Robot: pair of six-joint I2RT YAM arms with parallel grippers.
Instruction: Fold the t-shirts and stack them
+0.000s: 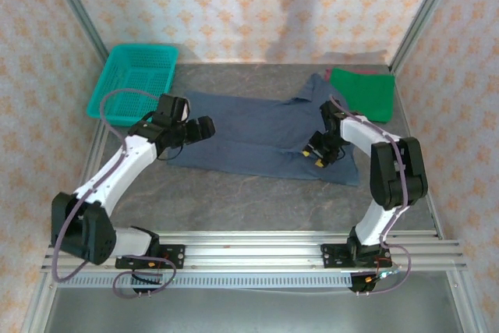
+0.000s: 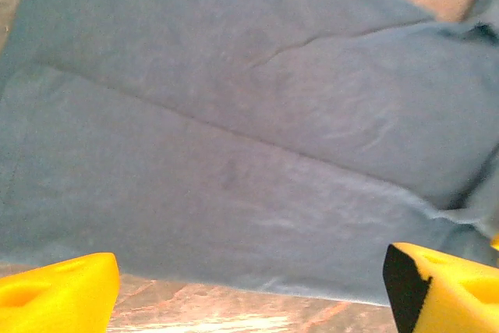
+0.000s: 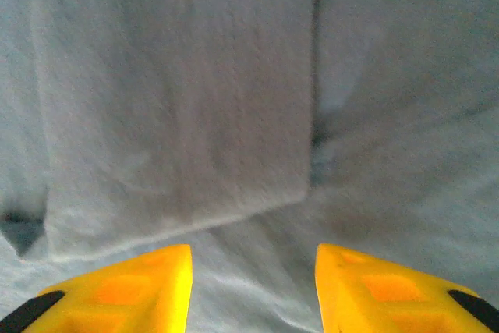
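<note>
From above, the left pincer point(image 1: 204, 129) hangs over the left end of the dark slate-blue t-shirt point(image 1: 257, 134); the shirt lies spread on the grey surface point(image 1: 234, 193) and runs from under this pincer across to the right pincer point(image 1: 320, 154), which points down at its right part; the bright green t-shirt point(image 1: 362, 91) lies folded beyond the right pincer, off to its right, at the slate-blue shirt's far corner; the teal basket point(image 1: 132, 79) sits beyond the left pincer, to its left.

From the left wrist, the left pincer point(image 2: 249, 271) stands wide apart, its yellow fingers point(image 2: 58, 294) clear of the cloth; the slate-blue shirt point(image 2: 234, 138) stretches ahead of them with a long crease across it; a strip of bare surface point(image 2: 195, 313) shows between the fingers.

From the right wrist, the right pincer point(image 3: 253, 259) is apart, its fingers point(image 3: 132, 294) just over the slate-blue shirt point(image 3: 171, 115); a folded flap's corner lies directly ahead of the gap.
</note>
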